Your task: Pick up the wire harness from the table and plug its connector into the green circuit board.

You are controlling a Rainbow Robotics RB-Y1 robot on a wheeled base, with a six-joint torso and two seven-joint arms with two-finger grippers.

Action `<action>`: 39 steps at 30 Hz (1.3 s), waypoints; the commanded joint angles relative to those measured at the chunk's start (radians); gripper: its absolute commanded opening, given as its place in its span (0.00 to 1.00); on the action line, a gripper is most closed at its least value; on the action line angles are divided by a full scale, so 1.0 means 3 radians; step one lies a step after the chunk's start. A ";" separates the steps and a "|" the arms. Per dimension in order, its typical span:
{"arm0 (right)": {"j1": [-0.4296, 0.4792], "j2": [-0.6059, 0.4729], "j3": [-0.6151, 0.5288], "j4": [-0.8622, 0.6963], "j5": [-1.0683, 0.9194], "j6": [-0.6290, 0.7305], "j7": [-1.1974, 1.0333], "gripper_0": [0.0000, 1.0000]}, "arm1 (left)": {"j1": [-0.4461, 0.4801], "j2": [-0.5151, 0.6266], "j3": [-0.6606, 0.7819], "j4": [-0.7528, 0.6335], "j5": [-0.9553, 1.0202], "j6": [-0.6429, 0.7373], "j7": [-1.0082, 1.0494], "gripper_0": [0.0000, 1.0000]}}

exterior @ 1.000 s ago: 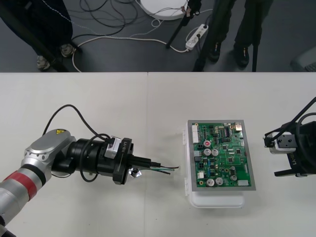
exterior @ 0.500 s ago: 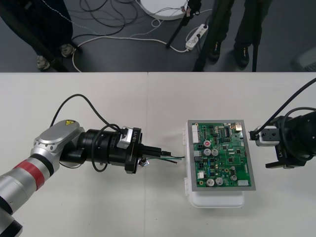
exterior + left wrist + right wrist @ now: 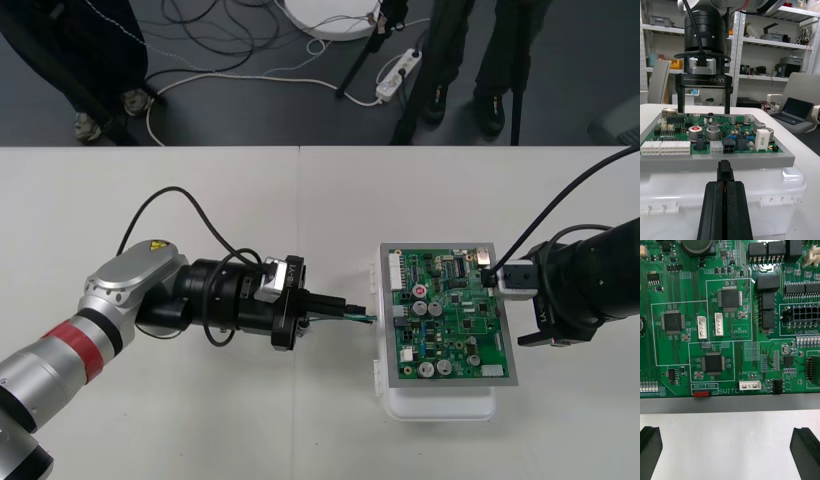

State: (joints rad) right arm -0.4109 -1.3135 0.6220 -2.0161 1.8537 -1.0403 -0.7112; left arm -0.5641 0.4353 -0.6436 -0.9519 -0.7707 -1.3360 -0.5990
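Because its plug must enter end-on, the left gripper pinches the wire harness level, plug foremost, just short of the green circuit board (not yet in it); the right gripper stands spread at the opposite edge, probably to brace it.

the right end effector hangs over the pale counter just beside the green circuit board, its two black fingers spread far apart. the board's grey rim faces them, with a small red switch at that edge.
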 commanded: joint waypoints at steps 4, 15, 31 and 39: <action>-0.0082 0.0052 0.0120 -0.0126 0.0115 -0.0020 -0.0119 1.00 | 0.0029 -0.0075 -0.0089 -0.0289 0.0053 0.0302 -0.0120 0.00; -0.0082 0.0057 0.0197 -0.0234 0.0254 -0.0020 -0.0135 1.00 | 0.0029 -0.0086 -0.0202 -0.0289 0.0064 0.0327 -0.0044 0.00; -0.0077 0.0104 0.0243 -0.0244 0.0448 -0.0025 -0.0196 1.00 | 0.0029 -0.0167 -0.0304 -0.0289 0.0130 0.0434 0.0054 0.00; -0.0082 0.0139 0.0243 -0.0311 0.0581 -0.0193 -0.0554 1.00 | 0.0019 -0.0183 -0.0330 -0.0289 0.0151 0.0465 0.0079 0.00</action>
State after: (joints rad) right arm -0.4109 -1.2845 0.6788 -2.0706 2.0093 -1.0738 -0.7918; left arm -0.5617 0.4132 -0.7191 -1.0025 -0.7440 -1.2276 -0.5984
